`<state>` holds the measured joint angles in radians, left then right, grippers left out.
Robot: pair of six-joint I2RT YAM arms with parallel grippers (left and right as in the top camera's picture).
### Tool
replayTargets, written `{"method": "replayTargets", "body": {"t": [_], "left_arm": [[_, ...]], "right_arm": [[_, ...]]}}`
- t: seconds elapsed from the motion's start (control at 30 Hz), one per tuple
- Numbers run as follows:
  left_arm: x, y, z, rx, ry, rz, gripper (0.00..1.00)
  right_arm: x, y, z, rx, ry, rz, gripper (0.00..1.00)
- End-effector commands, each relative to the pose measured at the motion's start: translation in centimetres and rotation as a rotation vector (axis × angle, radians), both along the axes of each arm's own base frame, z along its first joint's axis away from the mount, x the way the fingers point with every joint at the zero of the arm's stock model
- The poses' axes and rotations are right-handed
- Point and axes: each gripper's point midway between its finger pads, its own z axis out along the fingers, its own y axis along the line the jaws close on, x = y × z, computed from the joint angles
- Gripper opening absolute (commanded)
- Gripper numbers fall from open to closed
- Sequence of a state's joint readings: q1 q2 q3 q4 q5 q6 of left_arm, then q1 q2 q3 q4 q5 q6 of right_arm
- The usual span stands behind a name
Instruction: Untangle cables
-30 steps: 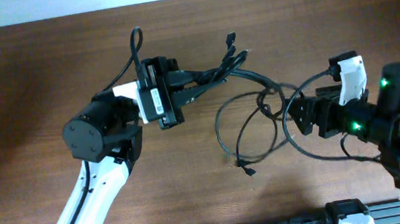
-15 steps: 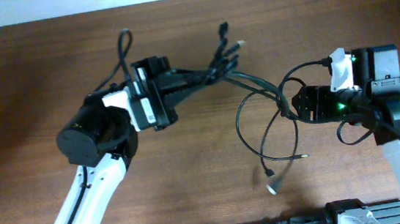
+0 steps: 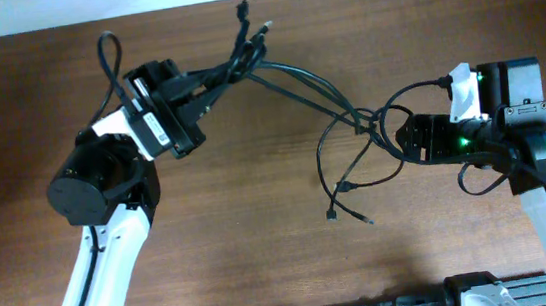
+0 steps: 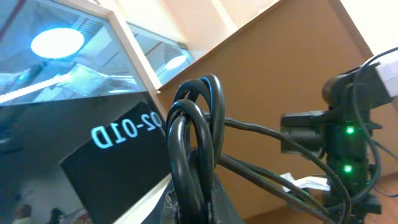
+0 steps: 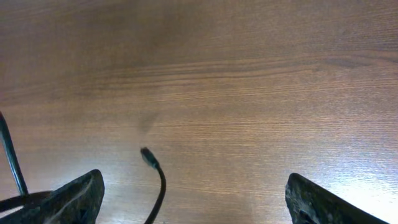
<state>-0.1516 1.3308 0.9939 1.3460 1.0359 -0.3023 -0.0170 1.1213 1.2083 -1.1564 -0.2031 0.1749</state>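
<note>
Overhead: the left gripper is clamped shut on the cables, pinching a bunch of the thin black cords a little way below their upper plug ends, which fan out towards the far edge of the brown wooden table. From that grip the cords run in a raised sweep to the right, cross in a small knot just in front of the right gripper, and fall into loose loops. Three lower plug ends hang or rest near the table's middle; which, I cannot tell. Green lights glow on the right arm. No writing is legible here

Left wrist: the cables stand as tight black loops rising straight out of the closed jaws, with strands leading off to the right arm and its green lamps. Behind, a dark glossy panel carries white characters seen mirror-reversed, which seem to read "02-01D"

Right wrist: the right gripper is spread wide, one finger in each lower corner, holding nothing. A single cord with its plug end curls up between the fingers, touching neither, above bare wood grain. Another strand passes beside the finger in the lower left corner
</note>
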Motion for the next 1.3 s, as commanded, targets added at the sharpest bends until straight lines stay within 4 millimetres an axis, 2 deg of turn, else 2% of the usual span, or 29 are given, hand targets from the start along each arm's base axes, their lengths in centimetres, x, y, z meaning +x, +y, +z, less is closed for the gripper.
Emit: {"method": "replayTargets", "body": {"t": [0.0,0.2,0.47,0.93,1.27], "left_arm": [[1.6,5.0,5.0,-0.241,-0.058,0.212,0.0],[2.8,7.8,5.1,-0.247,-0.067,0.306,0.0],[4.0,11.7,5.1,-0.243,-0.083,0.436,0.0],[5.4,17.7,4.8,-0.237,-0.074,0.623,0.0],[5.5,19.3,4.6,-0.233,-0.07,0.672,0.0]], "right_arm": [[-0.6,-3.1,-1.6,-0.159,0.067,-0.066,0.92],[-0.9,-3.7,-1.8,-0.191,0.082,-0.08,0.98],[-1.3,-4.0,-2.7,-0.206,0.126,-0.084,0.98],[-1.4,-4.5,-2.8,-0.23,0.133,-0.094,0.98],[-1.4,-4.4,-2.8,-0.229,0.133,-0.094,0.99]]}}
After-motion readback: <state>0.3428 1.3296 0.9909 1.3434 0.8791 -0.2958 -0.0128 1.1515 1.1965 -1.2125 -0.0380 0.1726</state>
